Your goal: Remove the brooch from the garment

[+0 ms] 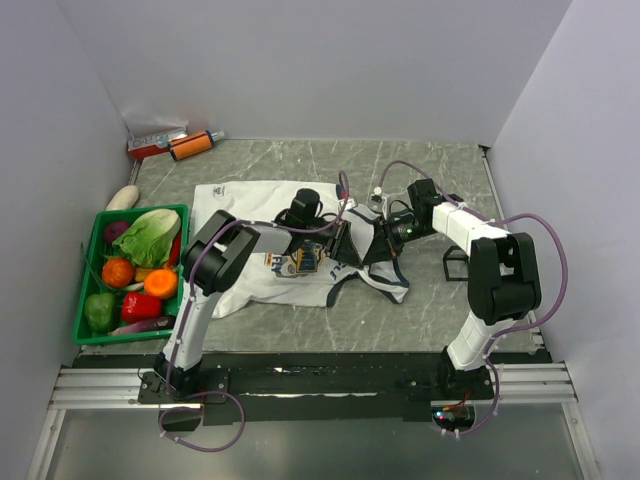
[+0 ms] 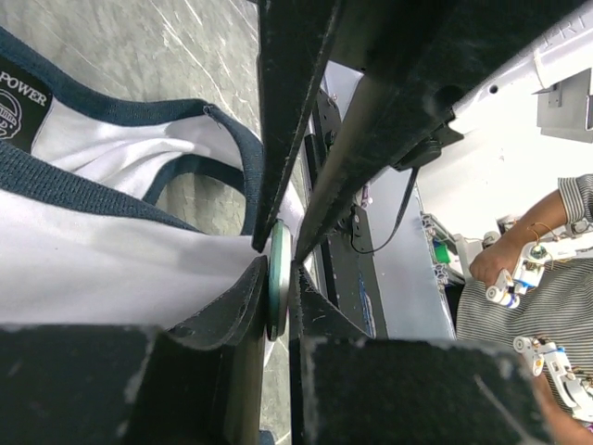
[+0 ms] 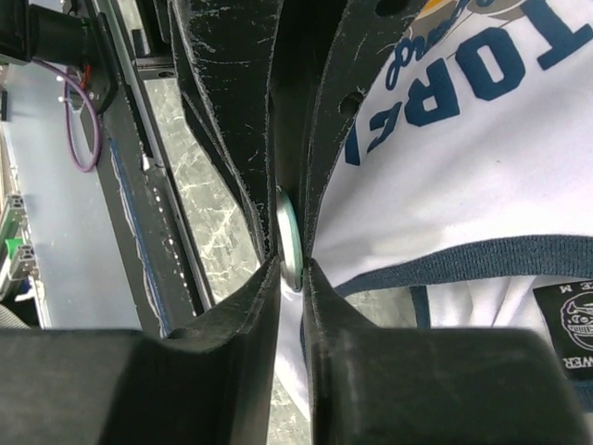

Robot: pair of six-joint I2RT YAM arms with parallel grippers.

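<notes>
The white garment [image 1: 240,205] with navy trim lies flat mid-table. Both grippers meet at its right side. The brooch is a thin round greenish disc seen edge-on [image 2: 278,278], sitting at the cloth's edge [image 2: 111,269]. My left gripper [image 1: 345,243] is shut on it, its fingers [image 2: 222,324] pinching most of the disc. My right gripper [image 1: 378,243] comes from the opposite side and is shut on the disc's rim [image 3: 290,236] together with some white cloth [image 3: 445,185]. The brooch is hidden by the fingers in the top view.
A green basket [image 1: 100,215] of vegetables stands at the left edge. Orange and red tools [image 1: 175,145] lie in the back left corner, with a pale oval object [image 1: 122,197] below them. A small black frame [image 1: 455,265] sits by the right arm. Walls enclose three sides.
</notes>
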